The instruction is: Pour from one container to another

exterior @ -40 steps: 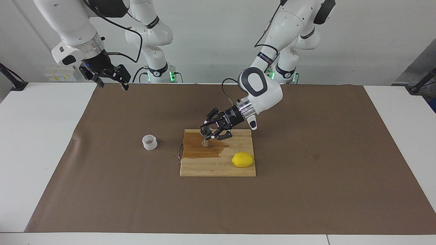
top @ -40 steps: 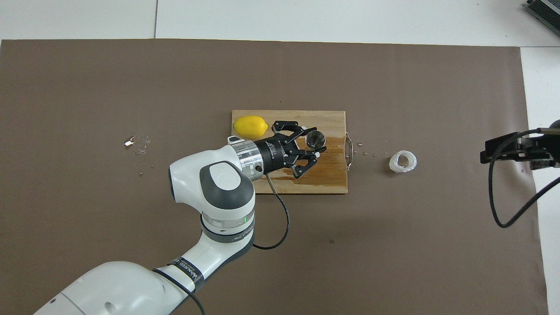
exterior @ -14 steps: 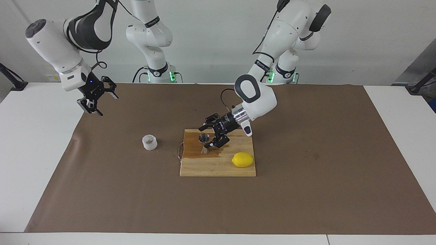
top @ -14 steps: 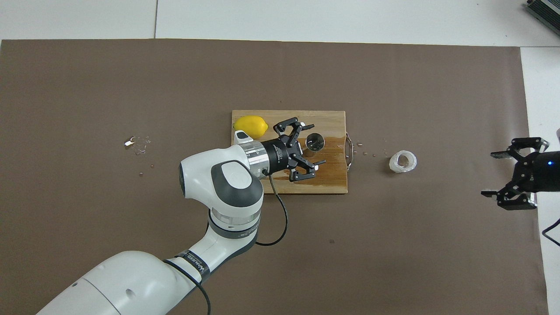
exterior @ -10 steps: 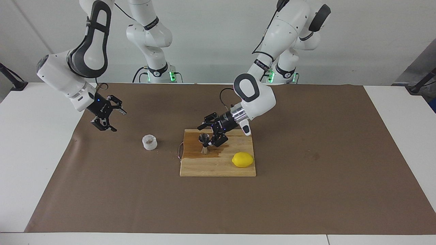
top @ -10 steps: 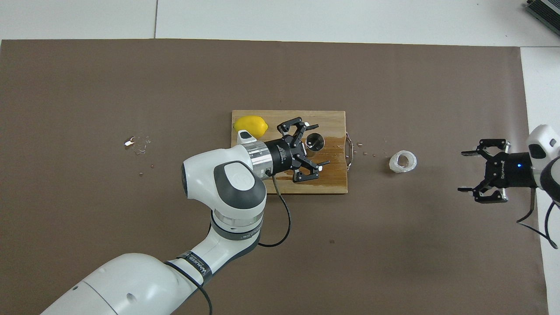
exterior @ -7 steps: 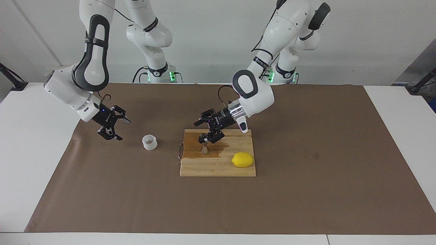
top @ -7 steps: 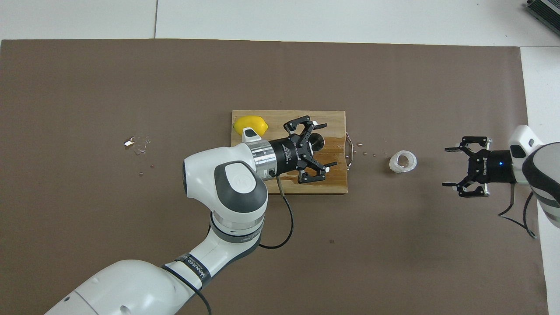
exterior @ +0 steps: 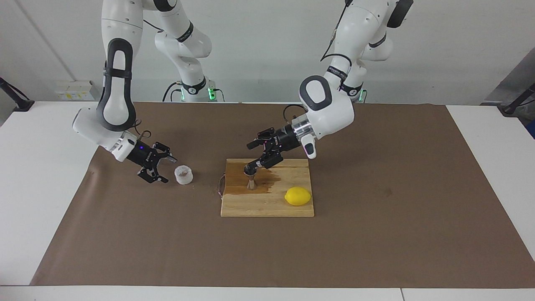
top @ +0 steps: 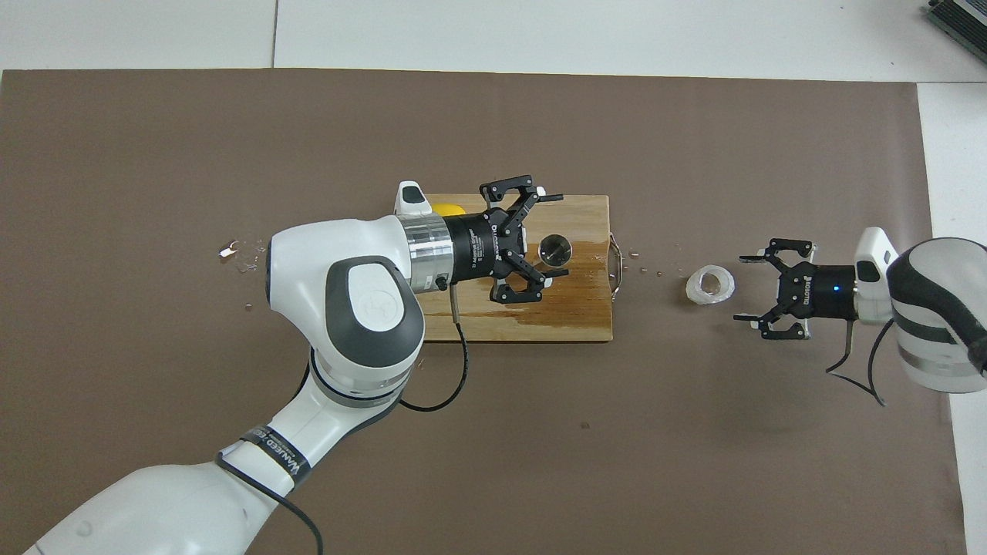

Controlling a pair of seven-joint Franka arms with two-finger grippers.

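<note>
Your right hand (exterior: 161, 169) sits low over the brown paper at the right arm's end of the bench, fingers spread wide and holding nothing. The white plastic cup (exterior: 183, 174) stands upright just beside it, toward the middle of the bench, in line with the way the hand points. From above, the right hand (top: 759, 289) has the cup (top: 710, 284) just ahead of its fingertips, not yet between them and not touched. That gap is what the next move turns on: you would carry the hand straight on so the fingers pass either side of the cup wall before closing. The cup is squat and looks thick-walled, though a hard squeeze may still crush it.

Your left hand (exterior: 260, 155) is also spread open and empty. It hangs over the wooden cutting board (exterior: 267, 205), just above and beside the steel jigger (exterior: 250, 175), which stands upright on a wet patch of the board. In the facing view the lower finger looks very close to the jigger's rim, though you cannot tell contact from there; the overhead view shows the jigger (top: 554, 249) standing free in the gap between the fingers.

A lemon (exterior: 298, 196) lies on the board toward the left arm's end, clear of both hands. The right arm is by far the nearer to the cup, the left to the jigger.
</note>
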